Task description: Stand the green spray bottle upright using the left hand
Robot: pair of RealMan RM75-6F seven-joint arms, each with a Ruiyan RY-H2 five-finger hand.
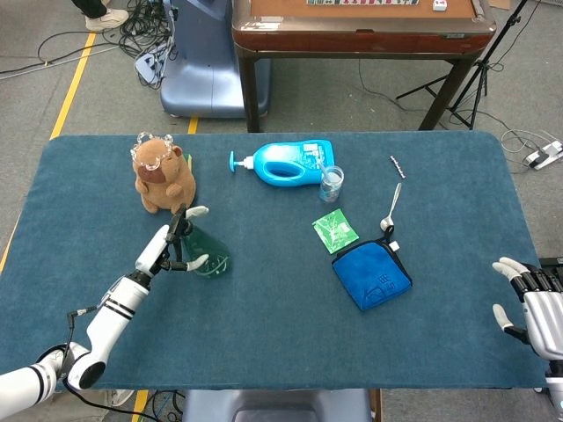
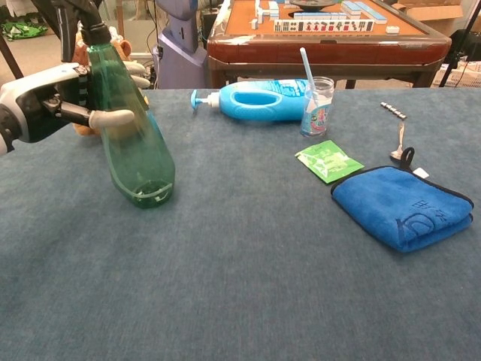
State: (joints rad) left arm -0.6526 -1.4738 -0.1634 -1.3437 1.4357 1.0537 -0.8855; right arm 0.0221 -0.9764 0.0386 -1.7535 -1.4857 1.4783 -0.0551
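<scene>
The green spray bottle (image 2: 139, 150) has its base on the blue table cloth and leans to the left, its black nozzle at the top. My left hand (image 2: 52, 101) wraps its upper body, thumb across the front and fingers behind it. In the head view the bottle (image 1: 206, 253) tilts toward my left hand (image 1: 163, 251), just in front of the teddy bear. My right hand (image 1: 532, 308) hovers above the table's right edge, fingers spread and holding nothing.
A brown teddy bear (image 1: 163, 176) sits right behind the bottle. A blue detergent bottle (image 1: 286, 163) lies at the back, with a small cup (image 1: 331, 183), a green packet (image 1: 335, 231), a spoon (image 1: 391, 209) and a folded blue cloth (image 1: 371, 274) to the right.
</scene>
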